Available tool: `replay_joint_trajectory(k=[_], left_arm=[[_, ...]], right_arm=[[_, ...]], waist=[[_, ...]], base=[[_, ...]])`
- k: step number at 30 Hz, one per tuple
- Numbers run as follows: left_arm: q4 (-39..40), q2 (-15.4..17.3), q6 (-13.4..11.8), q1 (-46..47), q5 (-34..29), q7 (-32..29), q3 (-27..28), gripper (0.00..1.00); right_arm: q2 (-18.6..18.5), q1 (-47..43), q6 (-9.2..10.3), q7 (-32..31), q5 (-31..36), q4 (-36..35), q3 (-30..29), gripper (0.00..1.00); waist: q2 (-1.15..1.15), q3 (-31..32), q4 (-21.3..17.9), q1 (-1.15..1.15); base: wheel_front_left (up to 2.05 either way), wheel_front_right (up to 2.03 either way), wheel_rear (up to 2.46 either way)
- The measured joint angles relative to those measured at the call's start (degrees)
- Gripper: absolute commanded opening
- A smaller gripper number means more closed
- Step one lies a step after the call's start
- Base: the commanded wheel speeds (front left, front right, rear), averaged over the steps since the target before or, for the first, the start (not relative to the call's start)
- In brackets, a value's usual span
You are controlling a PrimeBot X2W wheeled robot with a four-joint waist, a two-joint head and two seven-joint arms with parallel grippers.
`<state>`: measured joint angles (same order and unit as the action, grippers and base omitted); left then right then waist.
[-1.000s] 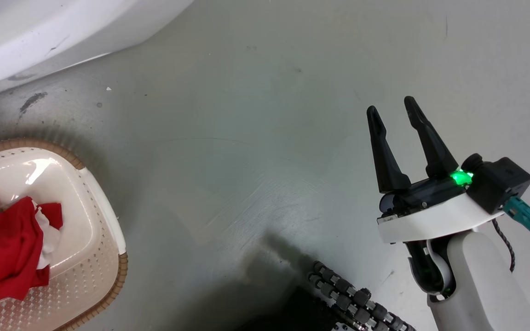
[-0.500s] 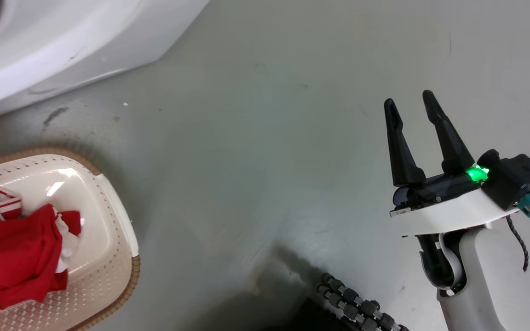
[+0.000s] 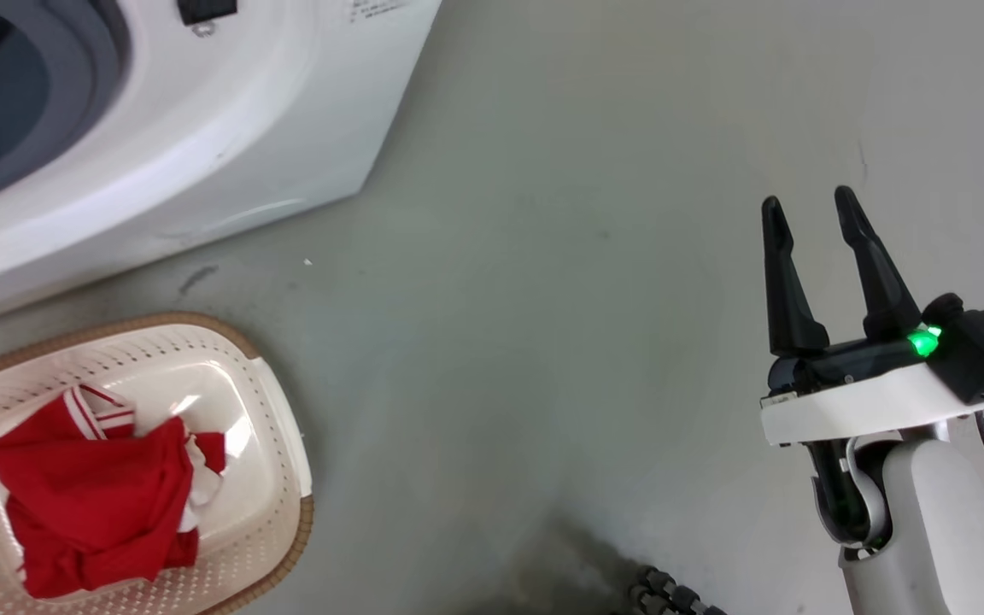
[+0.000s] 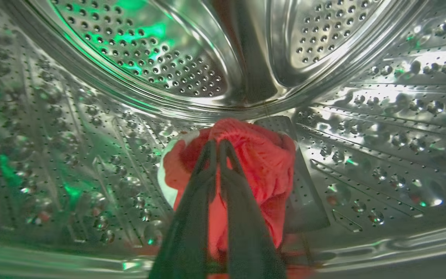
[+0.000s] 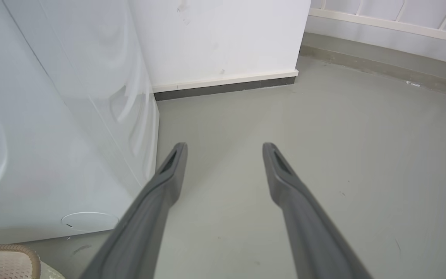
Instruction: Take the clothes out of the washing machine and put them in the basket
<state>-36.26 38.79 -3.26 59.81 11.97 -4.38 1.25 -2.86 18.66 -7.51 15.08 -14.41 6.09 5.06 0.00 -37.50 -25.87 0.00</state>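
Upward the head camera was swung, so the washing machine's (image 3: pixel 227 145) porthole was revealed. The left gripper (image 4: pixel 217 143) was clamped shut on a red garment (image 4: pixel 261 162) straight ahead in the drum (image 4: pixel 362 116). The right gripper (image 3: pixel 806 198) was held open, well apart. Other clothes (image 3: pixel 90 504) were left in the basket (image 3: pixel 285 427).

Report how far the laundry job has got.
Done: red clothes lie in the basket. In hand: the left gripper, inside the washing machine drum, has its jaws closed on another red garment. Left: lift it out and drop it in the basket. The right gripper hangs open over the floor.
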Motion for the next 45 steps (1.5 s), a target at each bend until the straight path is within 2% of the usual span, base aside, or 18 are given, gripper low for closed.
replay_joint_trajectory(k=[7,14,25,31,35,38,39,45], left_arm=[[-5.28,-3.89,0.53,-4.98,2.42,8.72,0.62,0.0],[-7.83,-8.5,1.74,-8.39,3.36,14.7,-0.98,0.0],[-2.68,-13.3,1.77,-16.67,3.64,18.2,-3.11,0.0],[5.64,-15.48,1.09,-23.19,4.16,18.76,-3.5,0.0],[13.12,-16.73,-0.4,-28.67,3.99,18.41,-4.31,0.0],[19.72,-17.55,-1.99,-32.99,3.89,17.31,-4.69,0.0],[24.21,-18.06,-3.04,-36.2,3.82,16.39,-5.01,0.0],[36.77,-19.14,-6.11,-45.6,3.33,13.54,-5.6,0.0]], right_arm=[[0.01,-1.87,0.0,0.0,2.54,0.46,-1.82,1.0],[0.01,-4.17,0.0,0.0,4.88,0.8,-3.11,1.0],[0.01,-8.03,0.0,-0.55,7.24,0.8,-4.43,1.0],[-0.01,-10.03,0.0,-1.98,8.22,-0.64,-5.2,1.0],[0.0,-11.39,0.0,-3.11,8.8,-1.9,-5.27,1.0],[0.0,-12.12,0.0,-3.85,9.29,-2.81,-5.5,1.0],[-0.01,-12.54,0.0,-4.37,9.47,-3.5,-5.61,1.0],[-0.01,-13.59,0.0,-5.66,10.34,-5.2,-5.81,1.0]], waist=[[0.0,5.72,2.4,0.0],[0.0,12.48,5.21,-0.01],[0.0,21.76,9.56,-0.01],[0.0,24.77,11.92,-0.01],[0.0,26.23,13.46,-0.01],[0.0,27.07,14.55,-0.01],[0.0,27.55,15.21,-0.01],[0.0,28.45,17.06,-0.01]], base=[[0.0,0.0,0.0],[0.0,0.0,0.0],[0.0,0.0,0.0],[0.0,0.0,0.0],[0.0,0.0,0.0],[0.0,0.0,0.0],[0.0,0.0,0.0],[0.0,0.0,0.0]])
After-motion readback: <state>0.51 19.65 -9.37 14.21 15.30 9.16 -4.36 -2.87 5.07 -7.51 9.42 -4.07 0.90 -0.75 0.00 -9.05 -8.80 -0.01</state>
